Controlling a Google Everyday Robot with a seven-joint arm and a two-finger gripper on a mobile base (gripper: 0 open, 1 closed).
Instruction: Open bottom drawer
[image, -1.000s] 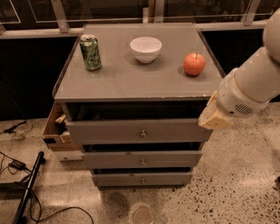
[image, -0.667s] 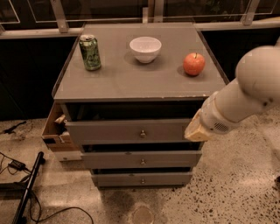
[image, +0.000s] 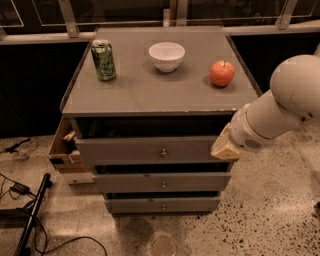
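Grey chest of drawers on a speckled floor, three drawer fronts stacked.

- Bottom drawer: lowest and narrowest front, just above the floor, under the middle drawer. Small round knob at its centre. Nothing touches it.
- Gripper: tan tip on a white arm that enters from the right. It sits at the right end of the top drawer, well above the bottom drawer. Spread or pressed together: cannot tell.
- On top of the chest: green can at left, white bowl in the middle, red apple at right, all apart from each other.
- Brown open box against the chest's left side.
- Black cables on the floor at left
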